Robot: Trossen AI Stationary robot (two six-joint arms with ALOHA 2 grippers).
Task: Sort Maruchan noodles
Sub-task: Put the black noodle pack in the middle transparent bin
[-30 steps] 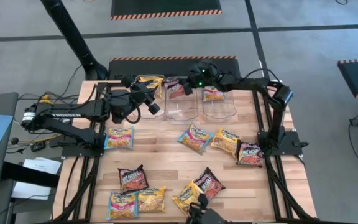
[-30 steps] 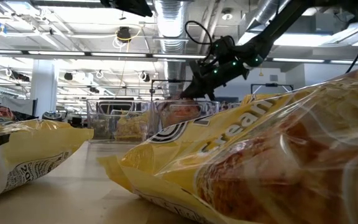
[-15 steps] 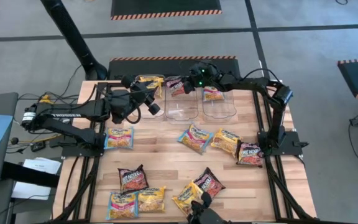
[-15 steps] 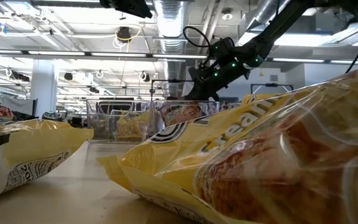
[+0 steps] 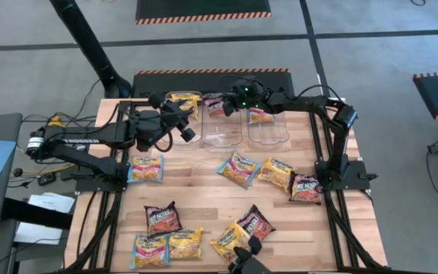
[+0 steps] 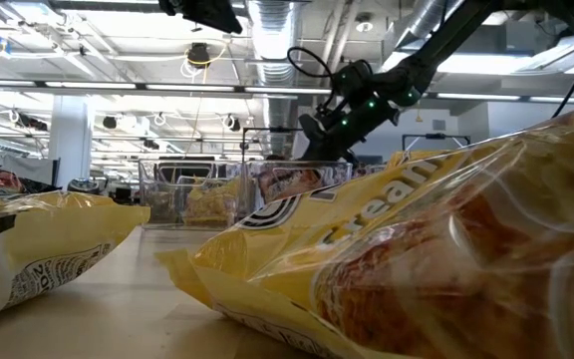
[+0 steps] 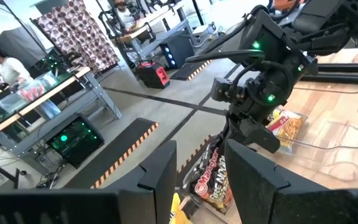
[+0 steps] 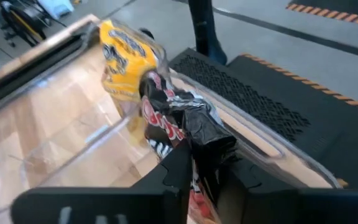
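A: Where is the dark maroon packet (image 5: 214, 104) sitting?

B: It is leaning at the far end of the middle bin (image 5: 222, 122), its crinkled edge lying between the fingers of the right hand (image 5: 229, 105). The fingers are standing narrowly apart around that edge; I cannot tell whether they are gripping it or have let go.

A: And the neighbouring bins?

B: A yellow packet (image 5: 182, 101) is lying in the left bin (image 5: 175, 116), and a blue-and-orange packet (image 5: 261, 115) is lying in the right bin (image 5: 269, 129).

A: Left hand?

B: The left hand (image 5: 186, 130) is hovering near the left bin, fingers partly apart, holding nothing.

A: What is lying on the bench (image 5: 204, 190)?

B: The loose packets (image 5: 242, 167) are lying scattered over the bench in front of the bins: yellow, maroon, and blue-and-orange ones, several near the front edge. In the low view one large yellow packet (image 6: 417, 259) is filling the foreground.
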